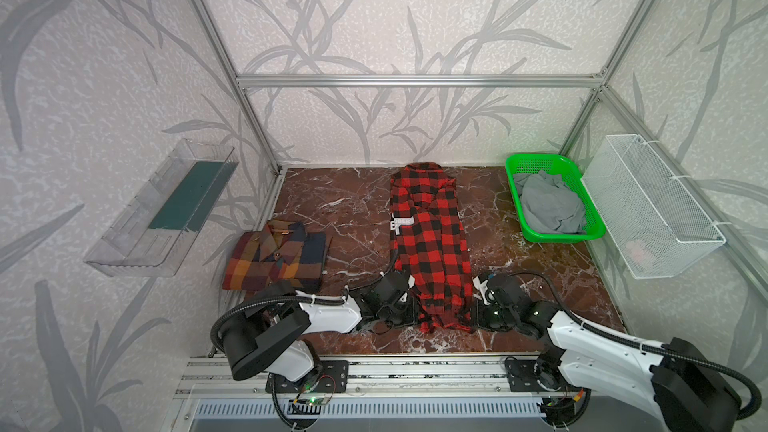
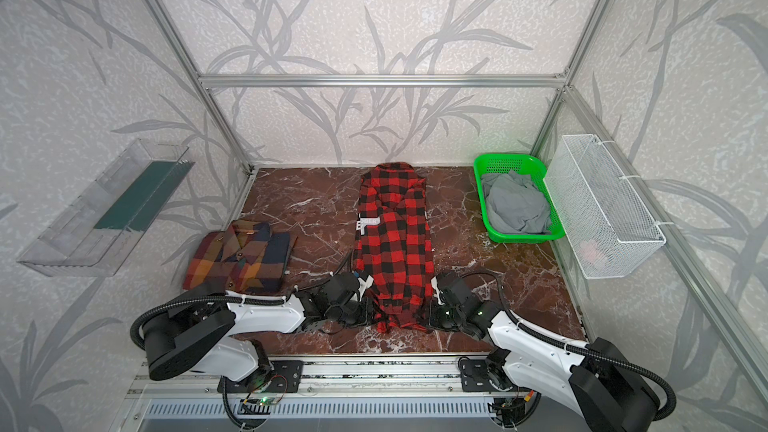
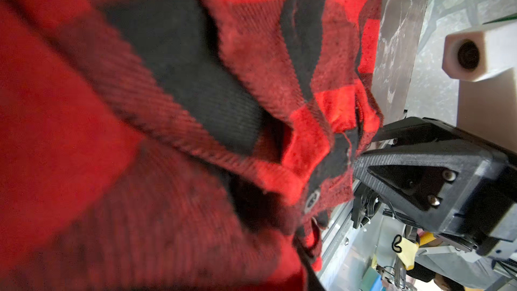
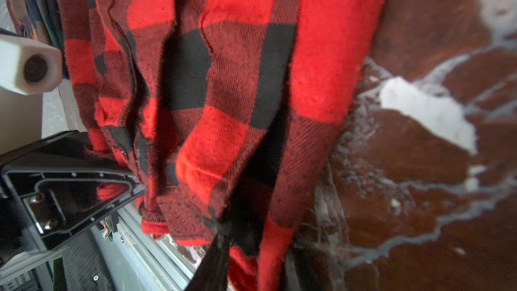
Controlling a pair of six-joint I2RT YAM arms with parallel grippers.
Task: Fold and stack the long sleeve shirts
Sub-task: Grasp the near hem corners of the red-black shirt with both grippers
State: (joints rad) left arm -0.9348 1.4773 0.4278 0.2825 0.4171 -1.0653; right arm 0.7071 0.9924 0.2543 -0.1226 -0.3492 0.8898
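The dark red-brown marble-patterned table point(image 1: 357, 209) carries both garments. The larger is the red-and-black buffalo-check flannel shirt point(image 1: 432, 243), which lies mid-table as a long narrow strip with its sides folded in, its collar toward the back wall and its hem at the near edge. Well apart on its left sits the brown, orange and maroon plaid flannel shirt point(image 1: 276, 257), already folded into a compact rectangle. The check shirt looks soft, light and quite limp. Its napped weave should grip well, but the stacked layers are loose and could slide apart or sag in the middle when raised. The two near hem corners seem the right hold, pinching every layer at once. The left gripper point(image 4: 123, 169) and the right gripper point(image 3: 361, 152) sit at those corners, and each wrist view shows the opposite gripper's jaws drawn in on bunched hem cloth. Lifting both corners evenly toward the collar would likely halve the strip. A small white tag point(image 1: 402, 224) on the shirt's left edge shows the letters "OBER", with the rest folded out of sight. A dark button point(image 3: 312, 200) near the hem carries marks too blurred to read.
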